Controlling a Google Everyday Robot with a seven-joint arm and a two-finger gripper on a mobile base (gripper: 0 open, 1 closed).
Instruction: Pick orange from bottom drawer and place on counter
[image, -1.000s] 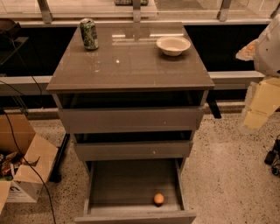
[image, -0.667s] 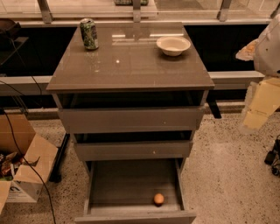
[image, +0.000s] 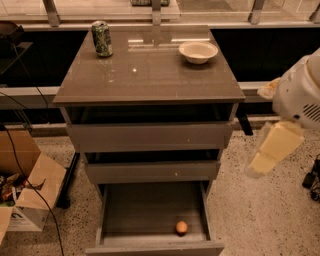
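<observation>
The orange (image: 181, 227) lies in the open bottom drawer (image: 140, 210), near its front edge and right of centre. The counter (image: 145, 75) is the glossy grey-brown top of the cabinet. My gripper (image: 272, 150), pale yellow under the white arm, hangs in the air to the right of the cabinet. It is level with the two upper drawers and well above and right of the orange. It holds nothing that I can see.
A green can (image: 102, 38) stands at the counter's back left and a white bowl (image: 198, 51) at its back right. The two upper drawers (image: 150, 135) are slightly open. A cardboard box (image: 30, 190) and cables sit on the floor at left.
My arm and gripper have moved down and left, closer to the cabinet's right side. The orange, drawers, can and bowl have not moved.
</observation>
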